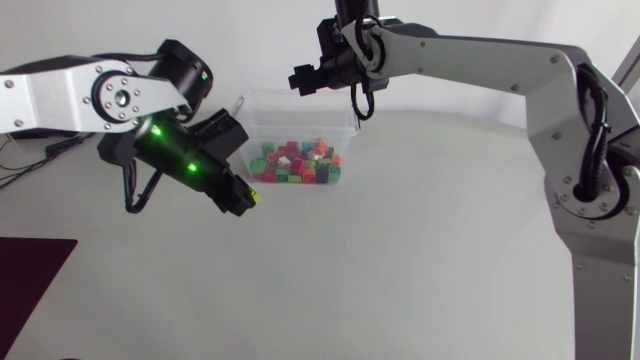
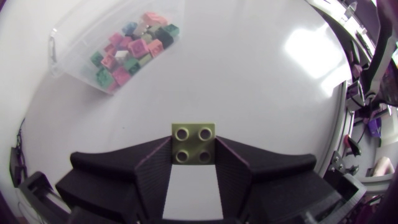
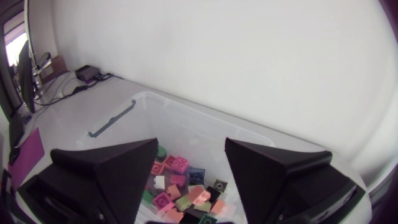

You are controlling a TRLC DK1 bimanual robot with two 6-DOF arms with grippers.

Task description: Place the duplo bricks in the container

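Gripping a yellow-green brick [image 2: 193,142], left tool [image 2: 193,150] hovers near the container [image 1: 300,110].

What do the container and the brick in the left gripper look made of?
Container: clear glossy plastic, seemingly; bricks show through its walls. Olive brick, in the left gripper: opaque moulded plastic, probably; smooth studs with a slight sheen.

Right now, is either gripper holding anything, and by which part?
Left gripper holds a yellow-green duplo brick, clamped by two opposite side walls, studs showing. Right gripper is open and holds nothing.
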